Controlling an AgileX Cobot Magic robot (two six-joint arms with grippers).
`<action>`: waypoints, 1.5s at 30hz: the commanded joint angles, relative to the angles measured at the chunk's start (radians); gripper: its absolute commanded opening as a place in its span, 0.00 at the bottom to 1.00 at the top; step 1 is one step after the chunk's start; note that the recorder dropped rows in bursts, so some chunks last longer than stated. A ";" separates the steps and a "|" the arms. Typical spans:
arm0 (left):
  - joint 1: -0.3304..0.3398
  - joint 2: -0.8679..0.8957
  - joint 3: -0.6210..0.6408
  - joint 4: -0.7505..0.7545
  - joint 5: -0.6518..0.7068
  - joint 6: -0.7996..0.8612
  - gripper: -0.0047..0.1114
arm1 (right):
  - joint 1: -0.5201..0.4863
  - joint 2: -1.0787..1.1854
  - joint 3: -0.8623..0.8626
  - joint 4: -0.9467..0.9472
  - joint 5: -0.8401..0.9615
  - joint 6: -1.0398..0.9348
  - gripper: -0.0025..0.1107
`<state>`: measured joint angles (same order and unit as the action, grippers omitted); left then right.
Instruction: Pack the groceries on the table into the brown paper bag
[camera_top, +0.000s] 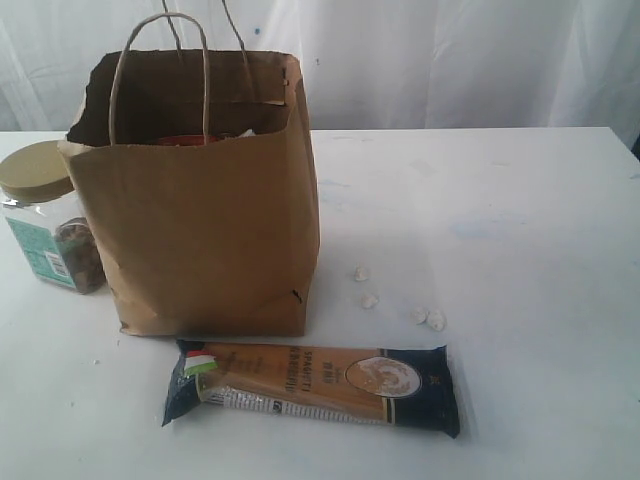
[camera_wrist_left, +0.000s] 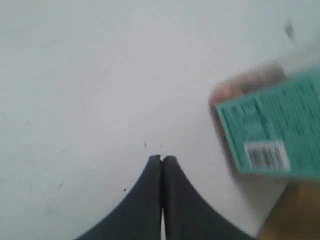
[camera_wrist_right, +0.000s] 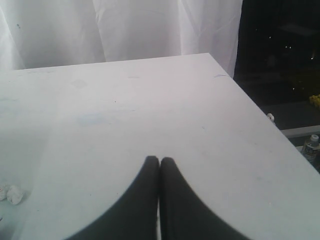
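Left tool (camera_wrist_left: 161, 159) and right tool (camera_wrist_right: 159, 160) are both pinched together on nothing, over the bare desk (camera_top: 520, 250). The bag (camera_top: 200, 230) stands upright with something red showing inside, so packing looks partly done. Left to pack are the jar (camera_top: 50, 235) at its nine o'clock, the spaghetti (camera_top: 315, 385) at six and the lumps (camera_top: 430, 318) at four.

Plain kraft brown all over the bag (camera_top: 200, 230), with a sliver of red showing inside its mouth. Beside the bag, the jar (camera_top: 50, 225) is dull gold on top, with a teal label printed in white and brown nuts behind clear plastic. In front of the bag lies the pack (camera_top: 315, 385): navy ends, orange middle, a green-white-red stripe, a cream round emblem. The lumps (camera_top: 435, 320) are white on the white, faintly blue-smudged table (camera_top: 520, 230). The left gripper (camera_wrist_left: 161, 159) and right gripper (camera_wrist_right: 159, 160) are both black.
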<state>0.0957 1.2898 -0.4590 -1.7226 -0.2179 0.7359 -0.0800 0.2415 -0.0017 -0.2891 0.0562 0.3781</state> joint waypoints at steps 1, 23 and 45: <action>0.105 -0.024 0.008 -0.022 -0.004 -0.603 0.04 | 0.000 -0.006 0.002 0.002 -0.001 -0.001 0.02; 0.093 -0.093 0.032 2.040 -0.101 -0.827 0.04 | 0.000 -0.006 0.002 0.002 -0.001 -0.001 0.02; 0.026 -0.045 0.086 2.616 -0.093 -1.301 0.93 | 0.000 -0.006 0.002 0.002 -0.001 -0.001 0.02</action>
<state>0.1274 1.2344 -0.3792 0.9488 -0.3530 -0.5058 -0.0800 0.2415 -0.0017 -0.2891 0.0562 0.3781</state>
